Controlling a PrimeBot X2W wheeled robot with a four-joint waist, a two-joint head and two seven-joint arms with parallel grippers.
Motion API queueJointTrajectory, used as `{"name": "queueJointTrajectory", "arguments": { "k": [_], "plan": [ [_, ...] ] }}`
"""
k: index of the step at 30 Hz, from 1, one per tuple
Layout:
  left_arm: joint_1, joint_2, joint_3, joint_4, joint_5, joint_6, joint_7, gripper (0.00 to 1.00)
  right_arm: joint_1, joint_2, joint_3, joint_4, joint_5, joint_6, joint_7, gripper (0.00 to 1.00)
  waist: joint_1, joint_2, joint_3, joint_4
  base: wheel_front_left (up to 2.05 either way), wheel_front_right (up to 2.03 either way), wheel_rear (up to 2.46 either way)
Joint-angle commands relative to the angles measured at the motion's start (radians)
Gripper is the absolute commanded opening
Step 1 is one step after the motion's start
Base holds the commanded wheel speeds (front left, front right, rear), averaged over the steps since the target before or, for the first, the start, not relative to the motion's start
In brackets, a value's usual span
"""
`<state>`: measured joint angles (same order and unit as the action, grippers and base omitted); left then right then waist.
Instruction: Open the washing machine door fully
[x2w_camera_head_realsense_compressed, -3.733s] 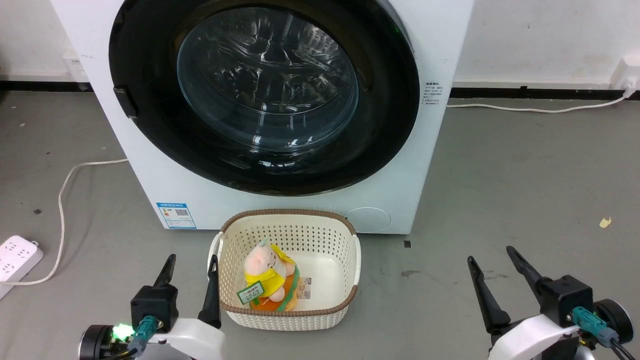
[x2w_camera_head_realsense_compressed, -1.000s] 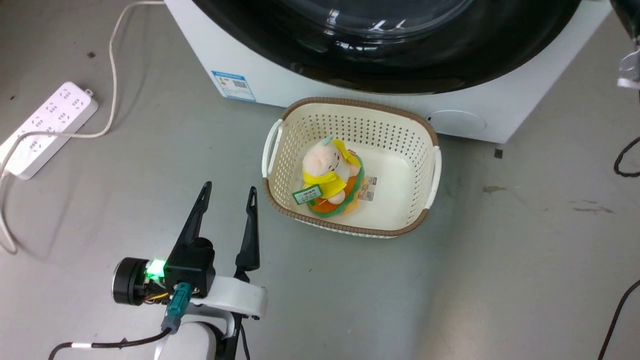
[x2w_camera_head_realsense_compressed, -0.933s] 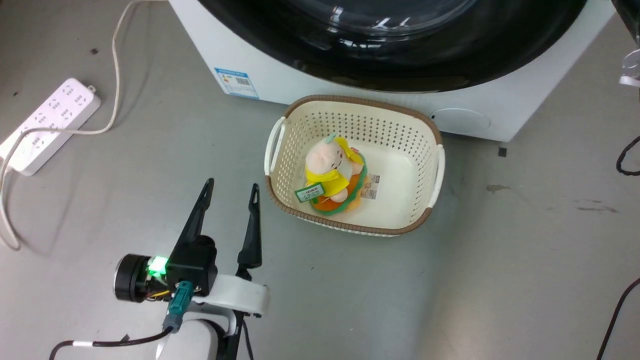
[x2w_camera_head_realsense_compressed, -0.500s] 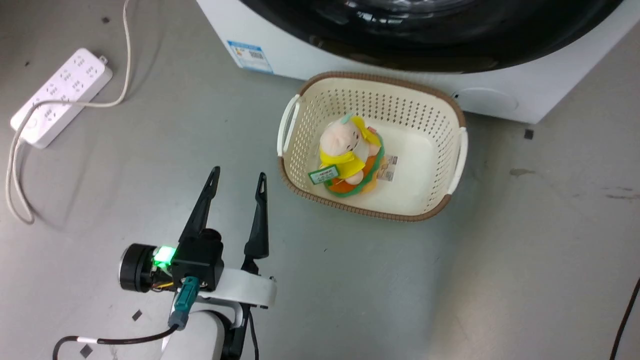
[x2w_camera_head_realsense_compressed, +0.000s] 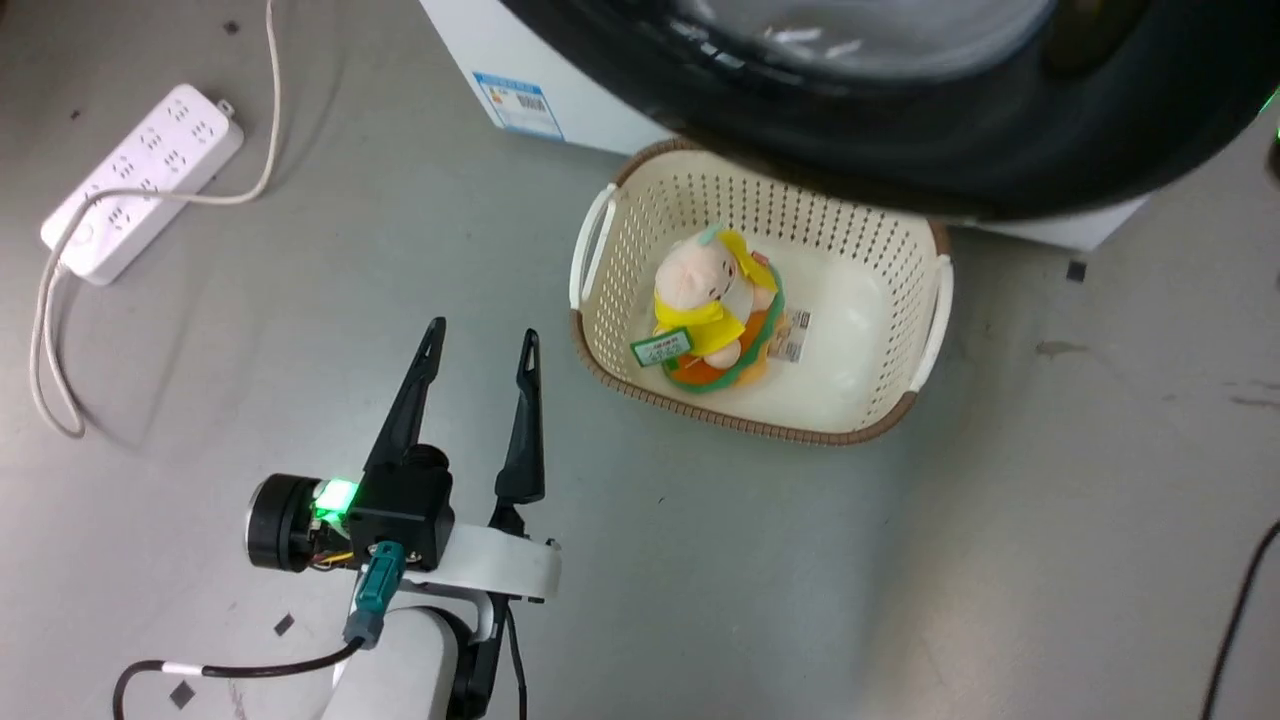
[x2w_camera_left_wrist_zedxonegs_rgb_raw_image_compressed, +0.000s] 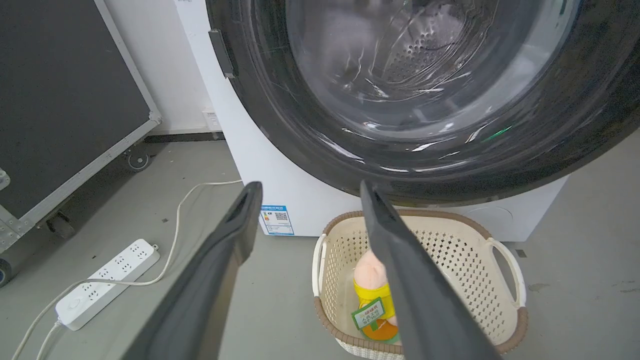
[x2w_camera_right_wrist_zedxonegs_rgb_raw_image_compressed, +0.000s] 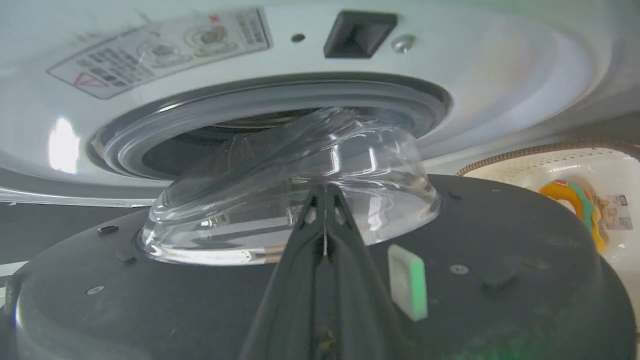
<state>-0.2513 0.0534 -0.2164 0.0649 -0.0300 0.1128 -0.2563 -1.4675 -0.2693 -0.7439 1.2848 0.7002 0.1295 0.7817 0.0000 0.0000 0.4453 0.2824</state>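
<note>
The glossy black washing machine door (x2w_camera_head_realsense_compressed: 950, 150) stands swung out from the white washing machine (x2w_camera_head_realsense_compressed: 580, 90), and its lower edge overhangs the back of a basket. The right wrist view looks at the door's dark inner face (x2w_camera_right_wrist_zedxonegs_rgb_raw_image_compressed: 500, 250), with the clear glass bowl (x2w_camera_right_wrist_zedxonegs_rgb_raw_image_compressed: 290, 200) bulging toward the grey gasket (x2w_camera_right_wrist_zedxonegs_rgb_raw_image_compressed: 200, 120). My right gripper (x2w_camera_right_wrist_zedxonegs_rgb_raw_image_compressed: 325, 189) is shut, its fingers pressed together and lying along that inner face beside the bowl. My left gripper (x2w_camera_head_realsense_compressed: 483, 330) hangs open over the floor left of the basket, holding nothing; the door (x2w_camera_left_wrist_zedxonegs_rgb_raw_image_compressed: 310, 145) is well ahead of it (x2w_camera_left_wrist_zedxonegs_rgb_raw_image_compressed: 311, 186).
A cream perforated basket (x2w_camera_head_realsense_compressed: 590, 240) holding a plush toy (x2w_camera_head_realsense_compressed: 710, 320) sits on the floor right under the door. A white power strip (x2w_camera_head_realsense_compressed: 140, 180) and its cord lie at the left. A dark panel on casters (x2w_camera_left_wrist_zedxonegs_rgb_raw_image_compressed: 65, 100) stands left of the machine. A black cable (x2w_camera_head_realsense_compressed: 1240, 620) runs at the right.
The head camera has kept shifting. The door has come away from the machine's front and now covers the basket's back rim. My left gripper stays open.
</note>
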Motion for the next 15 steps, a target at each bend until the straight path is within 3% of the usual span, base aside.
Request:
{"name": "queueJointTrajectory", "arguments": {
  "k": [1, 15],
  "plan": [
    [-0.005, 0.001, -0.001, 0.004, -0.003, 0.004, -0.006, 1.00, 0.035, 0.007, -0.007, 0.006, -0.014, 0.001, 0.009, 0.00, 0.0000, 0.0000, -0.024, -0.007, 0.00, 0.00, 0.00],
    [0.051, 0.000, 0.005, 0.036, 0.002, -0.001, -0.006, 1.00, 0.195, 0.094, -0.030, 0.006, -0.062, 0.001, 0.100, 0.00, 0.0000, 0.0000, -0.156, -0.032, 0.00, 0.00, 0.00]
  ]
}}
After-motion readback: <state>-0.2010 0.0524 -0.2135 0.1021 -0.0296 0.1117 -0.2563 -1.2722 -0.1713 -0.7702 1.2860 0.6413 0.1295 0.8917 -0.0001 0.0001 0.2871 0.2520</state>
